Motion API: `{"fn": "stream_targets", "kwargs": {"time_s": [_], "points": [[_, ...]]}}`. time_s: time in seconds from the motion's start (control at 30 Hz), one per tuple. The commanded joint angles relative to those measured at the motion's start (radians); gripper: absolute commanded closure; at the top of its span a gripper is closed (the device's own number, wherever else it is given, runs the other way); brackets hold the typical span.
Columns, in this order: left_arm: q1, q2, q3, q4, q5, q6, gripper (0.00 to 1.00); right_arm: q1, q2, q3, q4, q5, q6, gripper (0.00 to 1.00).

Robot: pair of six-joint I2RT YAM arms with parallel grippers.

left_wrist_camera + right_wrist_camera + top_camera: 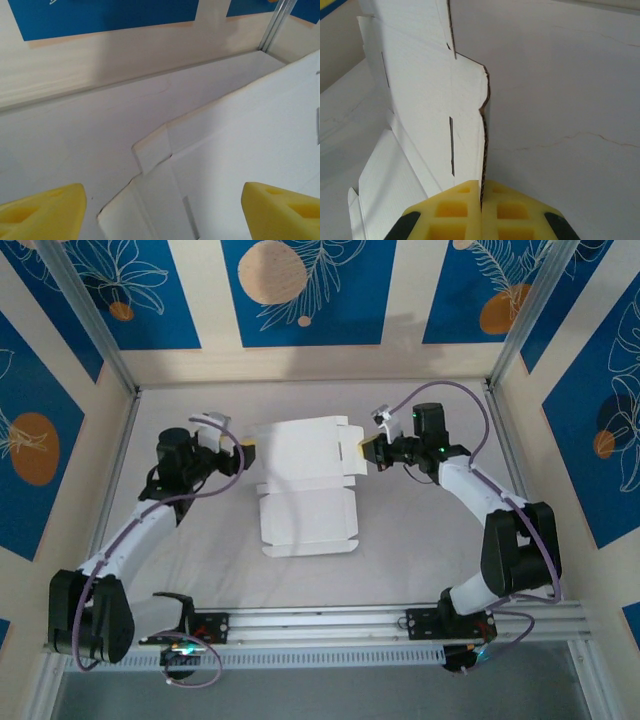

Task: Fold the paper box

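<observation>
The paper box is a white die-cut card sheet in the middle of the table. Its near half lies flat and its far half is lifted. My right gripper is at the sheet's right edge. In the right wrist view its yellow fingers are shut on the corrugated edge of the raised card panel. My left gripper is at the sheet's left edge. It is open, its yellow fingers wide apart, with a small tab and side flap of the card between them, untouched.
The white table is walled by pale boards with blue panels. Aluminium posts stand at the back corners. A metal rail carrying both arm bases runs along the near edge. Cables loop over each arm.
</observation>
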Motion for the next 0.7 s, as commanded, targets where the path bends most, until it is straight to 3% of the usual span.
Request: {"fn": "stream_targets", "kwargs": {"time_s": [0.0, 0.07, 0.27, 0.43, 0.67], "points": [[0.033, -0.001, -0.073, 0.17, -0.023, -0.027, 0.17, -0.018, -0.04, -0.015, 0.022, -0.069, 0.013, 1.0], [0.068, 0.022, -0.095, 0.238, 0.003, -0.075, 0.16, -0.02, -0.042, -0.013, 0.015, -0.083, 0.02, 1.0], [0.143, 0.186, -0.089, 0.466, 0.286, -0.268, 0.14, -0.036, -0.041, -0.014, 0.023, -0.126, 0.064, 1.0], [0.154, 0.3, -0.077, 0.662, 0.473, -0.405, 0.23, -0.058, -0.044, -0.011, 0.03, -0.189, 0.094, 1.0], [0.161, 0.423, -0.067, 0.957, 0.593, -0.612, 0.66, -0.074, -0.041, -0.003, 0.016, -0.181, 0.103, 1.0]]}}
